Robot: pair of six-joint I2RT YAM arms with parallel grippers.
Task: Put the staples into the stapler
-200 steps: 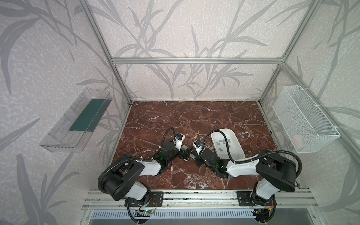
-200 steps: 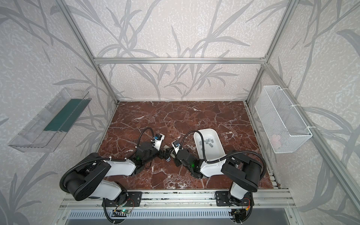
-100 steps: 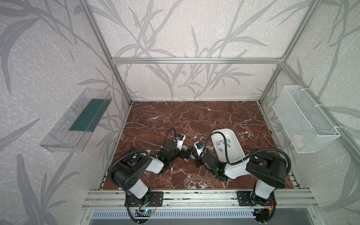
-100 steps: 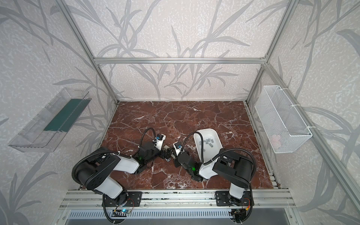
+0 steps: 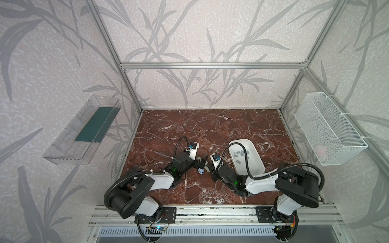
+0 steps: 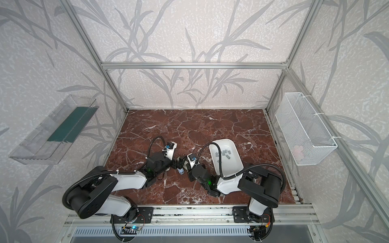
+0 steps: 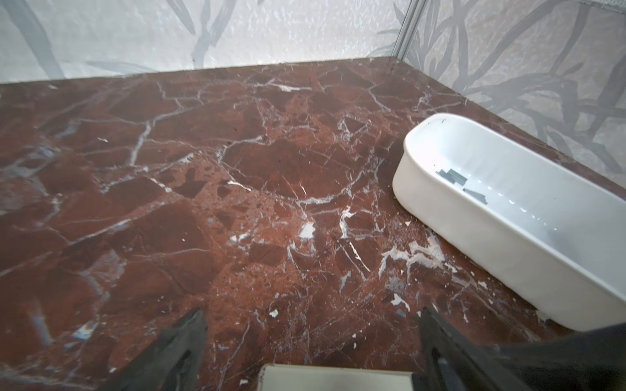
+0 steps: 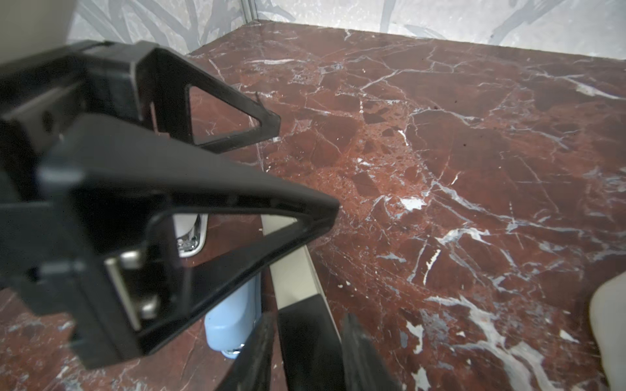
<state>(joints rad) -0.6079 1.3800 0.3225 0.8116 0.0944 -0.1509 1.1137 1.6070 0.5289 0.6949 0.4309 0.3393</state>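
- Grippers first: left gripper is spread wide, pinching nothing, poised right over the stapler.
- Then right gripper sits just beside it, jaws partway apart with a dark flat piece between them. Honestly can't tell if it's gripping that or just straddling it.
- That stapler is small and blue, lying on the table between both grippers. A cream strip runs alongside it, probably its opened top, but I'm not sure.
- All the staples are in the tray, which is near the stapler on its right. They're loose in a little scatter toward the far end, and I see none outside it.
- Handling guess: these strips look featherweight, thin and stiff, but I'd bet they snap apart if bent or squeezed hard. Lying flat on slick plastic, they'll likely skid away from a finger.
- I'd take one across its narrow width, near the middle, fingers on the long edges. Maybe nudge it against the tray wall first so it can't slide.
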